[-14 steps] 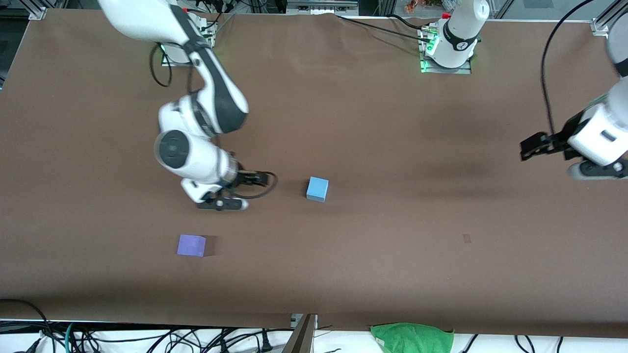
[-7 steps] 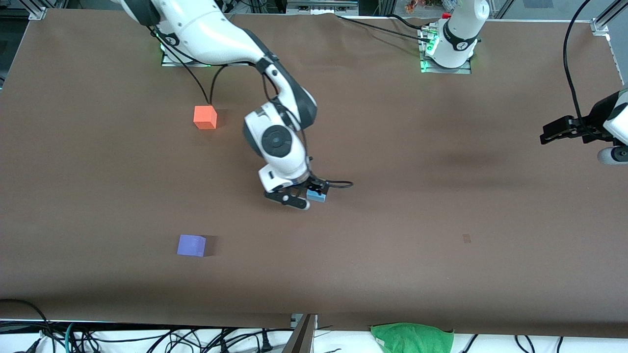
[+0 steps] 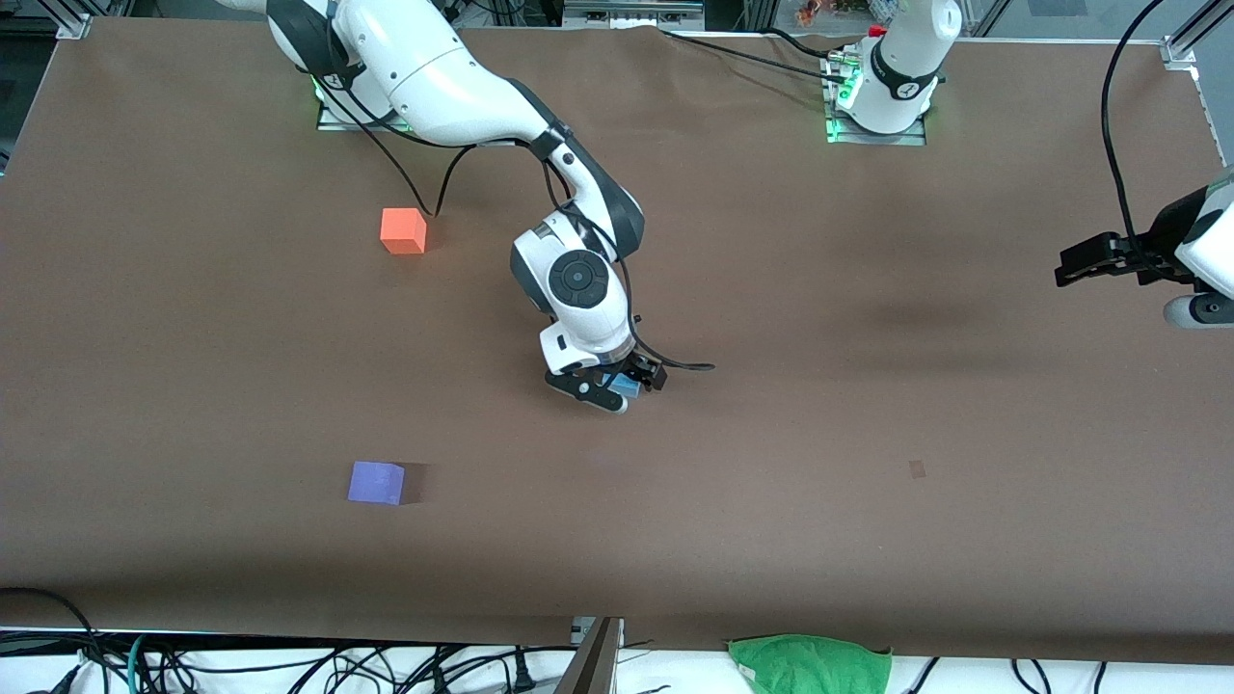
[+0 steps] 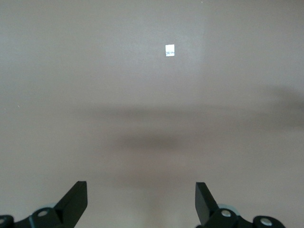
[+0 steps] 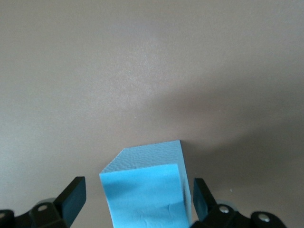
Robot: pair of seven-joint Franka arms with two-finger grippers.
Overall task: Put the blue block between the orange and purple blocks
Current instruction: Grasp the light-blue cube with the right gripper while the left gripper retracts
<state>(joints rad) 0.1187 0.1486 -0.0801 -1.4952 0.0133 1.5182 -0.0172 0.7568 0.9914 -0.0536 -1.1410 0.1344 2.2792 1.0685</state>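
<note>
Mid-table, right gripper [image 3: 625,386] straddles the blue block [image 3: 627,384], fingers spread; left gripper [image 3: 1068,267] waits, open

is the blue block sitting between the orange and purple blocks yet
No, the blue block sits between the right gripper's fingers, well off from the orange block and purple block.

Brown-covered table [image 3: 868,405], green cloth [image 3: 810,663], tangled cables [image 3: 289,665] below.

From the front, my right end effector [image 3: 625,382] covers most of the small sky-blue matte cube [image 3: 624,386]; only a sliver shows. The right wrist view's edge cuts off the cube's lower part [image 5: 148,192]. My left arm's wrist [image 3: 1200,265] runs off the frame's edge over the brown bench [image 3: 868,540].
</note>
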